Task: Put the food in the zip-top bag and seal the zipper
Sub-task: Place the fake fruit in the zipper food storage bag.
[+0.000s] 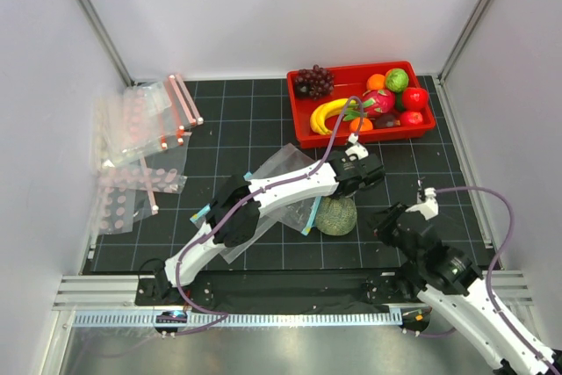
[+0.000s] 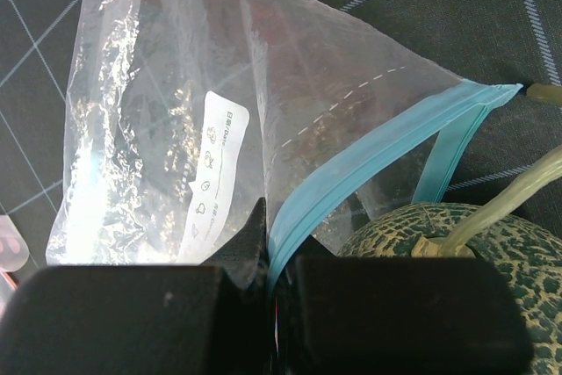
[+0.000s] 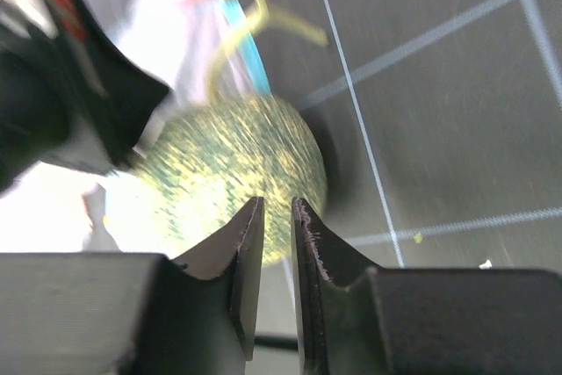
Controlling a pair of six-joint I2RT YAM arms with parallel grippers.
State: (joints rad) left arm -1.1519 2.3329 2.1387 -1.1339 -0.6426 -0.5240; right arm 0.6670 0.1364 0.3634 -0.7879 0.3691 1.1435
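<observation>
The clear zip-top bag [image 1: 279, 183] lies mid-table under my left arm. My left gripper [image 1: 356, 177] is shut on its teal zipper [image 2: 369, 160], pinched at the jaws [image 2: 266, 243], so the bag [image 2: 176, 103] hangs slack beyond. The green melon [image 1: 336, 215] sits on the mat by the bag's mouth, outside it [image 2: 492, 252]. My right gripper [image 1: 385, 220] is just right of the melon [image 3: 228, 164]. Its jaws [image 3: 277, 204] stand a narrow gap apart with nothing between them. The banana [image 1: 325, 113] and a red round fruit [image 1: 414, 97] lie in the tray.
A red tray [image 1: 303, 133] at the back right holds grapes [image 1: 313, 81], a dragon fruit [image 1: 378, 101] and other fruits. Clear bags with pink strips [image 1: 145, 129] are piled at the left. White walls close in the black gridded mat.
</observation>
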